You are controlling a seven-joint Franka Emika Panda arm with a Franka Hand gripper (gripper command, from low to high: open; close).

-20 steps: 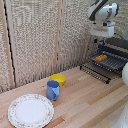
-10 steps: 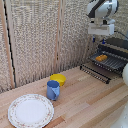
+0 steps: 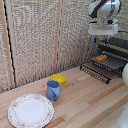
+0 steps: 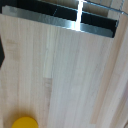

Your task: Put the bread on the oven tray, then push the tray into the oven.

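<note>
1. Plate (image 3: 30,110) sits at the exterior view's left on the wooden table (image 3: 90,102). Not part of the job.
2. Blue mug (image 3: 53,90) stands just right of the plate, with the yellow bowl (image 3: 58,79) touching or nearly touching it behind. The wrist view shows that bowl (image 4: 22,124) too, plus bare tabletop and the oven's dark front edge (image 4: 65,20).
3. Oven pan (image 3: 107,61) is at the exterior view's right, apparently pulled out on the open oven (image 3: 116,50) front. I can't tell how far it still sits on the brackets.
4. Bread (image 3: 101,58) lies on the pan bars, towards the pan's left part. It looks flat and settled; its long axis seems to run roughly along the pan's width, but it's too small to be sure.
5. Clamp (image 3: 103,38) hangs above the tabletop, clear of the pan, holding nothing I can see. The fingers are spread.
6. Key relation: bread and pan lie off to the side, not straight below the clamp, the bread slightly left. My read: placing is done and the push is left. I need to come down to the pan's front edge, not onto the bread, then drive it straight back along the brackets.
</note>
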